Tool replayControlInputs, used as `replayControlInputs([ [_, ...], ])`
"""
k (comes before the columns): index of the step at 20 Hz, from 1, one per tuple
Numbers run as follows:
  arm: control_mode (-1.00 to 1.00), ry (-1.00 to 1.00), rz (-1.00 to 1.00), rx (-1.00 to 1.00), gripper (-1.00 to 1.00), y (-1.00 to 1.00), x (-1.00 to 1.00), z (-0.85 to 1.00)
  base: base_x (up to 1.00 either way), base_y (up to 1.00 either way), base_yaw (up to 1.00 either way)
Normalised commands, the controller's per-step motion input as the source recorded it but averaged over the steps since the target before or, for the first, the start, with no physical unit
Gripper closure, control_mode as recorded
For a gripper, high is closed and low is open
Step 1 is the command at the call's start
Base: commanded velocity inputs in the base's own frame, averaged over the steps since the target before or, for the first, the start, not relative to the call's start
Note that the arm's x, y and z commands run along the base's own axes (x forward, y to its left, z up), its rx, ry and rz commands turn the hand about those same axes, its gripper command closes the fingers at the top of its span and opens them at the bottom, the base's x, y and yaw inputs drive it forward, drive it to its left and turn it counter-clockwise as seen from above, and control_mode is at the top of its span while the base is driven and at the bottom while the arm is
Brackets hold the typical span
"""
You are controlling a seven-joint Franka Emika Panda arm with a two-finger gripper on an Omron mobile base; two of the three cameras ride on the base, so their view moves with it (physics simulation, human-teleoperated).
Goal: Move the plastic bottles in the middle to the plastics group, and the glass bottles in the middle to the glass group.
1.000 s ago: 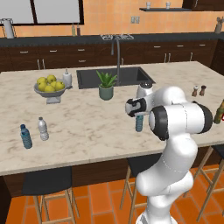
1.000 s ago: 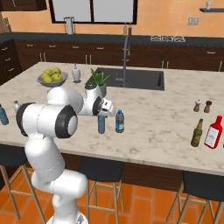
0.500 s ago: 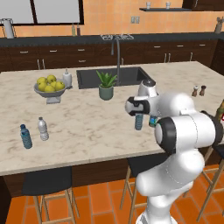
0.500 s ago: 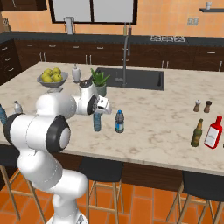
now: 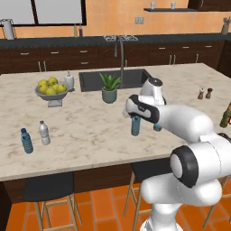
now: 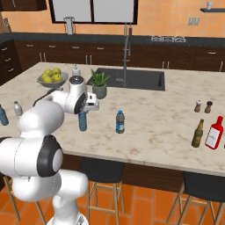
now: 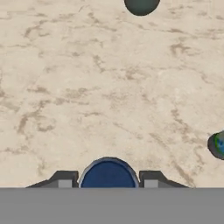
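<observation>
My gripper point(image 5: 135, 118) point(image 6: 82, 113) point(image 7: 108, 181) is shut on the light blue plastic bottle point(image 5: 135, 127) point(image 6: 82, 122), whose blue cap point(image 7: 108, 175) sits between the fingers. The bottle is upright, close over the marble counter point(image 5: 85, 122). The darker plastic bottle point(image 6: 120, 122) point(image 5: 156, 128) point(image 7: 218, 144) stands just to its right, half hidden behind my arm in the left base view. The plastics group, a blue bottle point(image 5: 27, 140) point(image 6: 3, 115) and a clear one point(image 5: 43, 132) point(image 6: 17, 108), stands at the left end. An olive-green glass bottle point(image 6: 198, 133) point(image 5: 225, 115) stands beside a red bottle point(image 6: 214, 132) at the right end.
A potted plant point(image 5: 109, 88) point(image 6: 99, 83) and the sink point(image 5: 115, 79) lie behind my hand. A fruit bowl point(image 5: 51, 89) and a white pump bottle point(image 5: 69, 81) stand at the back left. Salt and pepper shakers point(image 6: 203, 106) are at the right. Stools stand under the counter's front edge.
My gripper has carried the light blue bottle to the left, away from the darker bottle, which has stayed in place. My arm has swung round to the left with it.
</observation>
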Motion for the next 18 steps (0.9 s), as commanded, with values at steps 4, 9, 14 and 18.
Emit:
replayControlInputs([
  [4,-1.0,0.03,0.42,0.0,1.0,0.78,-0.41,0.25,0.0,0.0,0.0],
  [9,-1.0,0.0,0.37,0.0,1.0,0.93,-0.43,0.15,0.0,0.0,0.0],
  [14,-1.0,0.0,0.33,0.0,1.0,0.98,-0.44,0.06,0.0,0.0,0.0],
  [18,-1.0,0.0,0.33,-0.02,1.0,1.0,-0.47,0.0,0.0,0.0,0.0],
])
